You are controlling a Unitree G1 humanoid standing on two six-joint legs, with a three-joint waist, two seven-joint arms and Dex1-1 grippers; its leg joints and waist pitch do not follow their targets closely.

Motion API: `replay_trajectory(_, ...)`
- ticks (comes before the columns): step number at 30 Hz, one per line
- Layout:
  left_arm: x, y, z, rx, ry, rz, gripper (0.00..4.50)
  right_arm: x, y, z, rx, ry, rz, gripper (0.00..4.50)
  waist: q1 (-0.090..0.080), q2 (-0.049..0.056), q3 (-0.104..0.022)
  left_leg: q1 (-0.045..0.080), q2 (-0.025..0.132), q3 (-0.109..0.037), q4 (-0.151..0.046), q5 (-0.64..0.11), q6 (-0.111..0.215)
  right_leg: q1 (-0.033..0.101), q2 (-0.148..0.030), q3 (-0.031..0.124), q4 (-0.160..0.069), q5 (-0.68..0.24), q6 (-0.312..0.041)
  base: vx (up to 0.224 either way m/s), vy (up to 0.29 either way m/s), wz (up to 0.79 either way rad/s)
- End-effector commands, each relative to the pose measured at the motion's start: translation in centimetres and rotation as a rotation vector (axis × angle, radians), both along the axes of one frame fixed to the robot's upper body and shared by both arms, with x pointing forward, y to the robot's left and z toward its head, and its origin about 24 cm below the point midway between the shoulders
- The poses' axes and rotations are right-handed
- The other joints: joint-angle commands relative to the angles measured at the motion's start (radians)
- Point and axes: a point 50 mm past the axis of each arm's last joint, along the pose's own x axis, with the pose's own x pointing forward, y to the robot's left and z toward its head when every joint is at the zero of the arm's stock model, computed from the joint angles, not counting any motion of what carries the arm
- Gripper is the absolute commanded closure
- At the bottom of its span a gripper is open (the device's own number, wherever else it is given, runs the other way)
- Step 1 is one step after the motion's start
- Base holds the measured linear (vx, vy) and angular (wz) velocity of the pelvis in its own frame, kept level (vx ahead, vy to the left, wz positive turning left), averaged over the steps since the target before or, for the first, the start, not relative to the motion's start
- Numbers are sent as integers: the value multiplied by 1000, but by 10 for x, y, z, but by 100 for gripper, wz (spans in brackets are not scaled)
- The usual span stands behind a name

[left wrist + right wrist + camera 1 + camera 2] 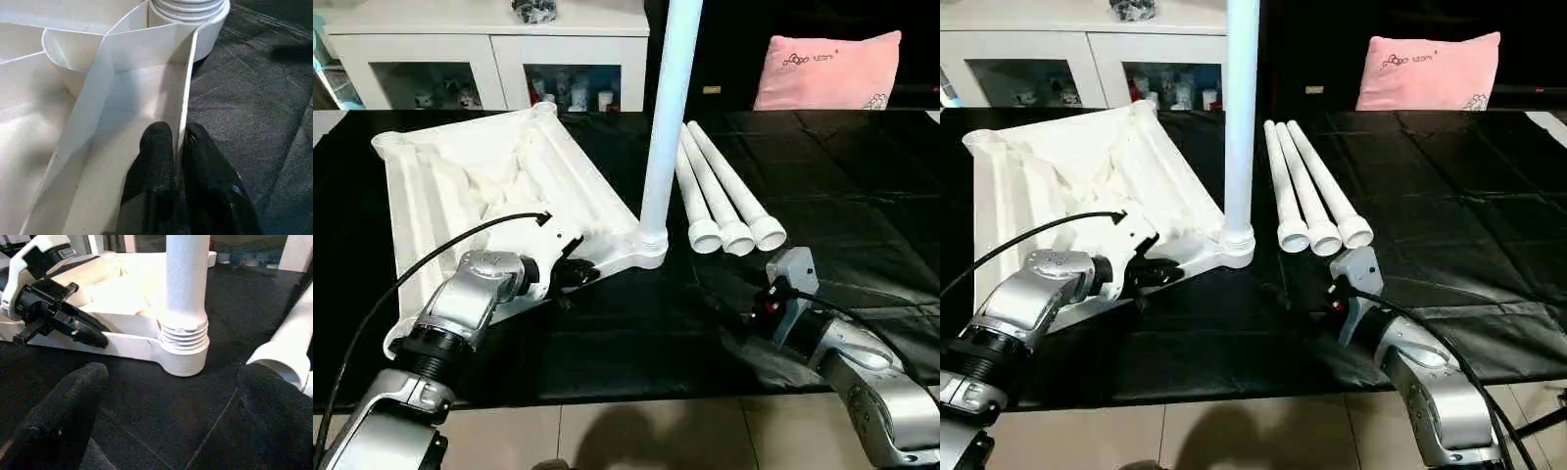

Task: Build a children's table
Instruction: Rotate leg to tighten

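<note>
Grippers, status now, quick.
Left gripper: closed on the tabletop rim, near the standing leg.
Right gripper: open, holding nothing, over the black cloth.

- The tabletop (pixel 499 186) lies underside up on the left of the cloth (pixel 842 176)
- One leg (pixel 666 117) stands upright in its near right corner socket (pixel 651 250)
- Three legs (pixel 724 196) lie side by side just right of that socket
- Behind the cloth, a cabinet (pixel 489 49) at left, a pillow (pixel 827 70) at right
</note>
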Motion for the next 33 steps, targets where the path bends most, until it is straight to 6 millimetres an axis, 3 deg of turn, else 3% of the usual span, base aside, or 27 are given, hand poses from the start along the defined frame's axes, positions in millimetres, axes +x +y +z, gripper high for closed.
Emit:
replay_trajectory(1, 3, 2, 3, 20, -5, -9, 439, 2, 1, 7, -5, -25, 28, 0, 0, -5, -56, -1, 47, -10, -80, -112, 31, 46, -81, 50, -87, -72, -206, 0, 0, 0)
replay_trajectory(6, 2, 2, 4, 9, -2, -56, 447, -1, 3, 7, -13, -17, 86, 0, -1, -5, -64, -9, 45, -9, -71, -45, 60, 49, -80, 48, -73, 66, -230, 0, 0, 0)
replay_trajectory(11, -11, -1, 5, -13, 35, -229, 447, 1, 4, 9, -18, -22, 120, 0, 1, -4, -59, -5, 49, -8, -76, -74, 60, 45, -81, 48, -79, 11, -230, 0, 0, 0)
replay_trajectory(16, -32, 10, -1, 59, 55, -432, 447, 6, 4, 14, -24, -42, 155, 0, 3, -1, -58, 1, 54, -7, -80, -92, 51, 39, -83, 50, -77, 2, -235, 0, 0, 0)
replay_trajectory(18, -35, 13, -2, 66, 47, -452, 447, 7, 5, 15, -28, -42, 175, 0, 6, -8, -56, 4, 55, -4, -82, -104, 49, 36, -82, 49, -79, -10, -237, 0, 0, 0)
replay_trajectory(23, -39, 17, 0, 63, 44, -476, 447, 7, 9, 14, -45, -30, 254, 0, 11, -10, -55, 2, 57, -2, -86, -113, 39, 37, -86, 48, -78, -51, -223, 0, 0, 0)
replay_trajectory(25, -39, 16, 2, 60, 22, -483, 447, 7, 12, 13, -49, -22, 300, 0, 9, -17, -55, 1, 56, 0, -85, -112, 40, 37, -86, 49, -79, -49, -222, 0, 0, 0)
replay_trajectory(33, -44, 6, 4, 12, -25, -571, 447, 21, 21, 8, -104, -12, 408, 0, 7, -18, -58, 1, 54, 2, -80, -72, 54, 36, -85, 47, -73, -4, -241, 0, 0, 0)
